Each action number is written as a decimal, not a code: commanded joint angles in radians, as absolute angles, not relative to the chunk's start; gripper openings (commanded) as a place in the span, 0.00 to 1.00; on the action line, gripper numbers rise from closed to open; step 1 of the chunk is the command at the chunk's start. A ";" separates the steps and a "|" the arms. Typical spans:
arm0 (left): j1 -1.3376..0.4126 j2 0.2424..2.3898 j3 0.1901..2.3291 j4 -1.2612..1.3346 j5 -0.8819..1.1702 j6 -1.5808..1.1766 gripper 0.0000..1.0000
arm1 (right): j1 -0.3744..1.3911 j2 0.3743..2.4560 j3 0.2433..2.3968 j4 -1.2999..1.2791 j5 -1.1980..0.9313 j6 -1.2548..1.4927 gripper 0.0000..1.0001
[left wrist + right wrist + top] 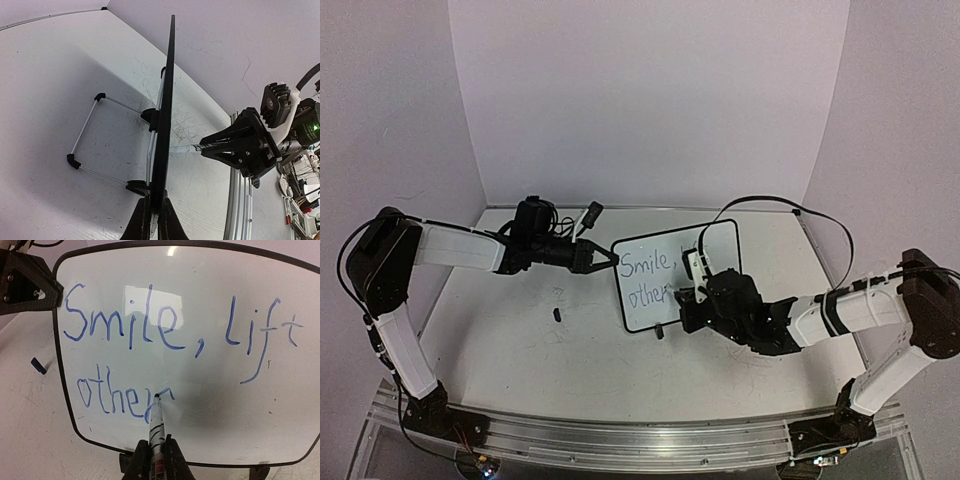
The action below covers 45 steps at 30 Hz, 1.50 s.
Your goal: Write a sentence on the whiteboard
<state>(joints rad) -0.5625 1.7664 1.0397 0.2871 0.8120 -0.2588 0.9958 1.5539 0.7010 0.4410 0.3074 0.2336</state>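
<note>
Two arms (450, 245) (850, 312) are working at one table (520, 340), carrying two grippers (152, 214) (156, 454). One whiteboard (645, 305) is showing two lines of writing (170, 335); one marker (156, 425) and one small blue piece (558, 314) are showing too.

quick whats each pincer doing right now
left pincer: closed on the whiteboard edge
right pincer: closed on the marker

Lighting as I see it: bright, even, diffuse.
A soft glare patch sits on the whiteboard (220, 395); the board shades the table (45, 65) beside it; my wrist views bow at their edges.
</note>
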 commanded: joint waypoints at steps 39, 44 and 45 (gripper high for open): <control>-0.558 1.736 1.077 0.281 0.836 -0.256 0.00 | 1.001 1.542 0.670 0.374 0.354 0.304 0.00; -0.559 1.737 1.078 0.281 0.837 -0.256 0.00 | 1.006 1.550 0.677 0.375 0.346 0.305 0.00; -0.559 1.736 1.077 0.281 0.836 -0.256 0.00 | 1.008 1.552 0.679 0.376 0.345 0.305 0.00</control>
